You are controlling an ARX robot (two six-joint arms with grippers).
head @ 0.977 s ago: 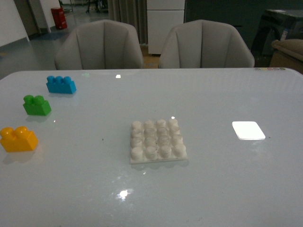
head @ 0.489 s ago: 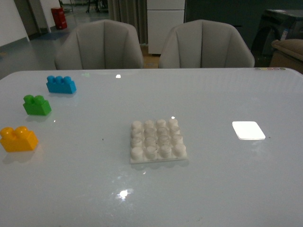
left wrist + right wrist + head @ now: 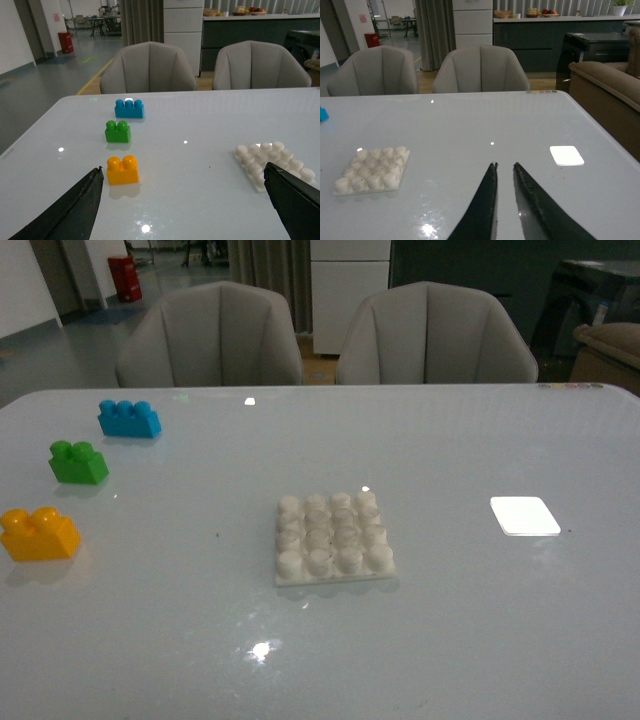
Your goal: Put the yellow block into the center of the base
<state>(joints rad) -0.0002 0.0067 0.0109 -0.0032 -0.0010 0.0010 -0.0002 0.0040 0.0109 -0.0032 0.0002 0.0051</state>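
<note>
The yellow block [image 3: 39, 533] [image 3: 122, 169] lies on the table at the far left, studs up. In the middle of the table sits the white studded base [image 3: 332, 538] [image 3: 272, 162] [image 3: 372, 169], with nothing on it. Neither arm shows in the front view. In the left wrist view my left gripper [image 3: 182, 172] is open wide over the table; the yellow block lies just inside its one finger and the base by the other. My right gripper [image 3: 504, 165] is shut with nothing in it, hovering between the base and a white square.
A green brick [image 3: 78, 462] [image 3: 118, 131] and a blue brick [image 3: 129, 419] [image 3: 129, 108] lie beyond the yellow block on the left. A smooth white rounded square [image 3: 524, 515] [image 3: 566, 155] lies to the right of the base. Two grey chairs [image 3: 210, 335] [image 3: 433, 335] stand behind the table.
</note>
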